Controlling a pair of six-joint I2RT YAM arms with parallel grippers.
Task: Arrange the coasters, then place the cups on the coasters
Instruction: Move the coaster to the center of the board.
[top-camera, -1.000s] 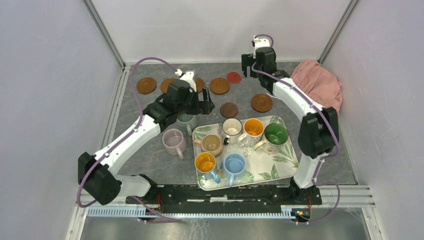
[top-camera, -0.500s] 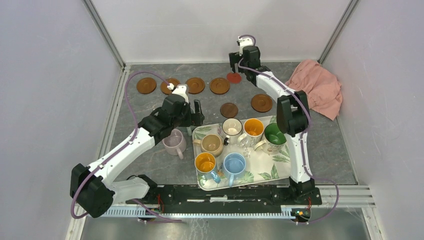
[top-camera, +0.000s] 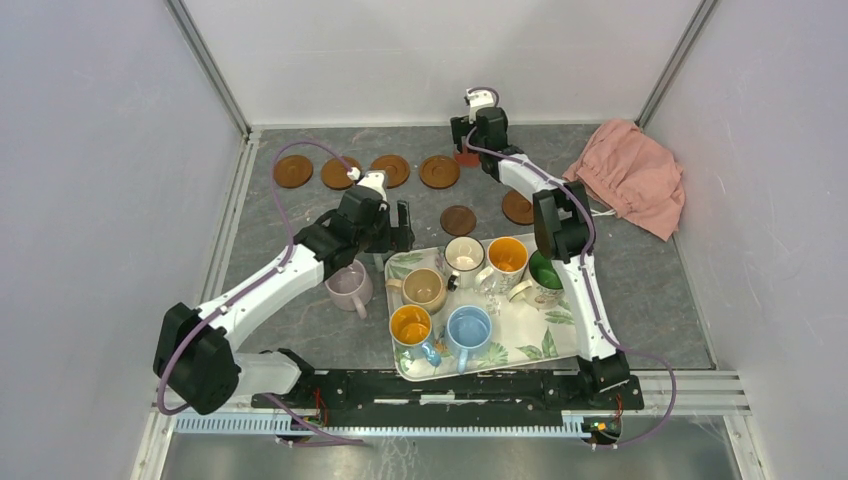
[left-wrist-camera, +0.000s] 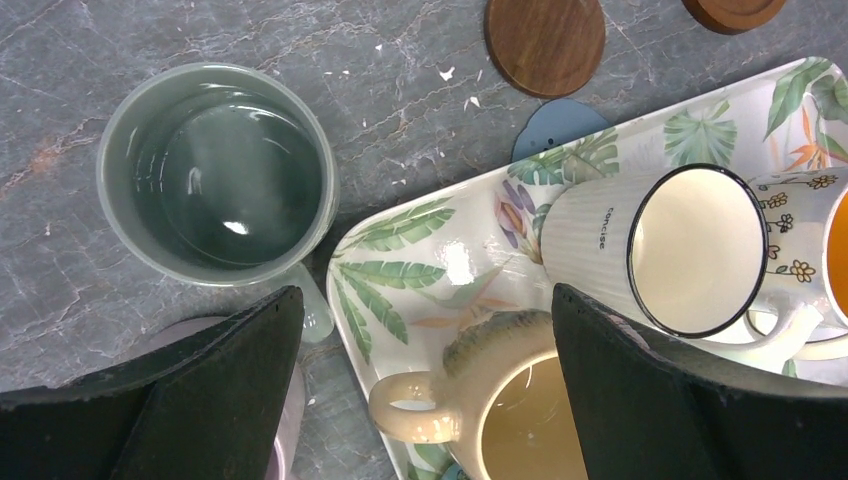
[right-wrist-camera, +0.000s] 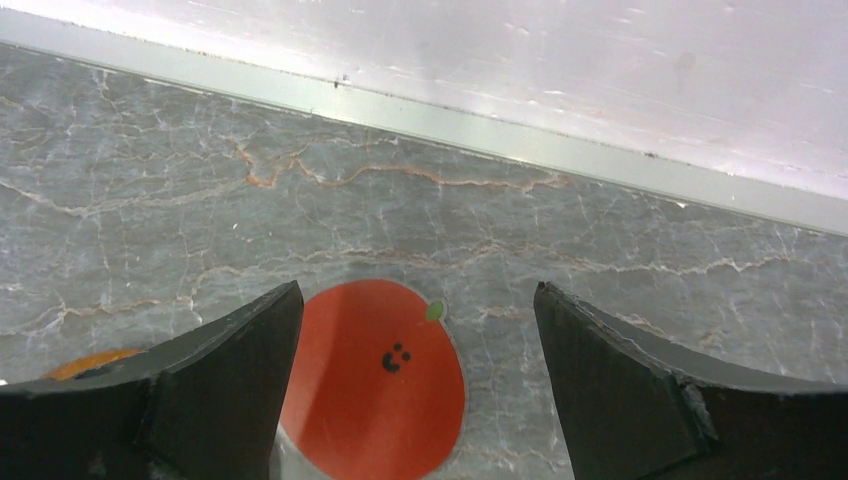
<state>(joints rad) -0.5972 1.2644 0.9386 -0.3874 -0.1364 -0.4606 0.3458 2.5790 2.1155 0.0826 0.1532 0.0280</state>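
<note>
Nearest the bases, six mugs (top-camera: 469, 327) sat on the leaf-print tray (top-camera: 560, 335), with a pale pink mug (top-camera: 347, 282) just left of it. The left gripper (left-wrist-camera: 428, 340) hung wide open and empty over the tray's far-left corner, beside the grey-green mug (left-wrist-camera: 215, 175). Farther back lay brown coasters (top-camera: 439, 171). By the back wall, the right gripper (right-wrist-camera: 415, 340) hung over the red coaster (right-wrist-camera: 375, 380), jaws apart.

The surface (right-wrist-camera: 620, 230) is grey stone with pale and rust-coloured veins. The red coaster (right-wrist-camera: 375, 390) has a small black smiling face and a green leaf. The tray (left-wrist-camera: 400, 250) is white with a print of green leaves. The grey-green cup (left-wrist-camera: 215, 175) is plain. The cream cup (left-wrist-camera: 690, 250) has a dark rim, and the tan cup (left-wrist-camera: 520, 420) is glossy. The dark brown coaster (left-wrist-camera: 545, 42) shows wood grain. The grey-blue coaster (left-wrist-camera: 555, 125) has small dark marks. The cloth (top-camera: 630, 175) is pink.
</note>
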